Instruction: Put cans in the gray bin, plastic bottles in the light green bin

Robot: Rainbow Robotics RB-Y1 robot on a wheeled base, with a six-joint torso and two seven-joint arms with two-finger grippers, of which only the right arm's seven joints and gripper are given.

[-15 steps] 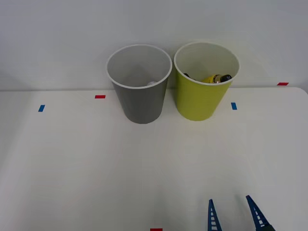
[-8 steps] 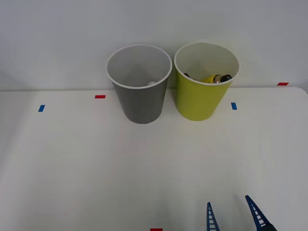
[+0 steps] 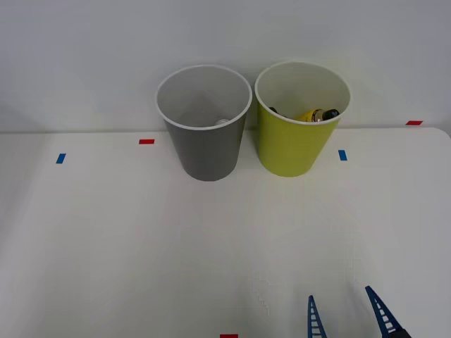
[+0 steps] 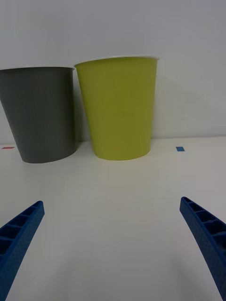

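The broad white counter [image 3: 127, 239] stretched out flat under everything, with the pale wall rising right behind it. Standing at its far edge was the round tapered gray bin [image 3: 206, 144] with its white rim, upright, and just beside it on the robot's right stood the round tapered light green bin [image 3: 292, 144], same build, the two rims close but apart. Down inside the light green bin lay the small yellow plastic bottle [image 3: 310, 115] with its black cap and shiny gold neck, tipped on its side against the near wall, only its upper part showing through the opening. A small pale object sat low inside the gray bin; what it was could not be told. Near the counter's front edge, well apart from both bins, hung the right end effector [image 3: 347, 317], its two blue ribbed fingers [image 3: 315, 320] spread wide and holding nothing. From the wrist both bins stood side by side beyond those spread fingers [image 4: 19, 233]. Little red and blue tape marks [image 3: 146, 141] dotted the counter.
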